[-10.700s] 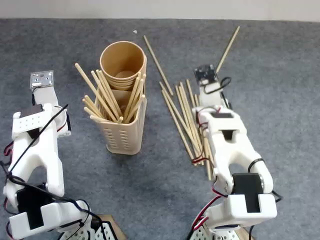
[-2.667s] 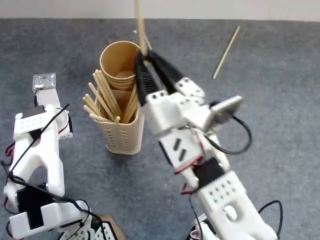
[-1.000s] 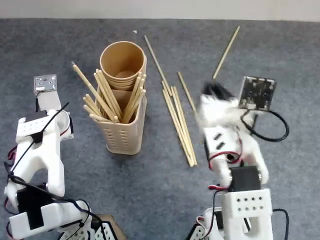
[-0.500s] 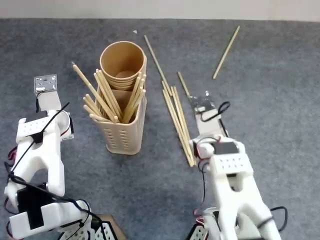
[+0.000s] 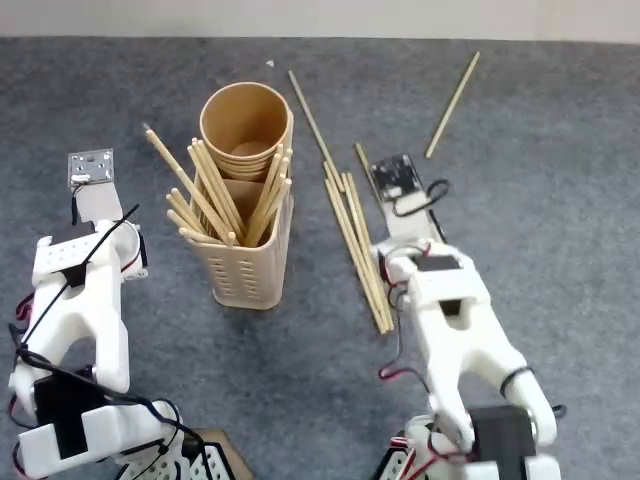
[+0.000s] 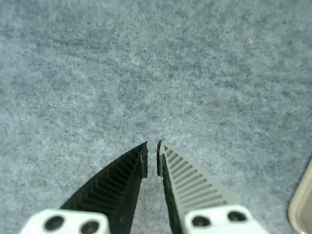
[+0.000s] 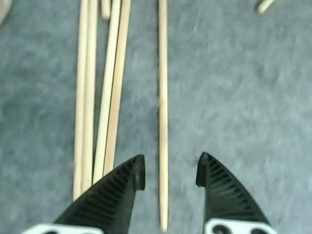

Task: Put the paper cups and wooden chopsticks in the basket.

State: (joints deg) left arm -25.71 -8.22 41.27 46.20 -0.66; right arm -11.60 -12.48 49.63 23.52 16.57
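A single wooden chopstick (image 7: 163, 97) lies on the grey carpet (image 7: 253, 97), lengthwise between the spread fingers of the right gripper (image 7: 170, 163), with a bundle of loose chopsticks (image 7: 100, 97) just outside one finger. The stacked paper cups (image 5: 245, 150) and upright chopsticks (image 5: 215, 195) stand in the basket (image 5: 250, 270), well apart from both grippers' fingers. The left gripper (image 6: 152, 146) has its fingers clenched on nothing, over the carpet.

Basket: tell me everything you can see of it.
The basket is a tall, cream, plastic-looking bin with slotted holes in its wall, standing upright on the grey carpet. Stacked paper cups sit in its far end; wooden chopsticks lean bundled in the near end, tips fanning above the rim.
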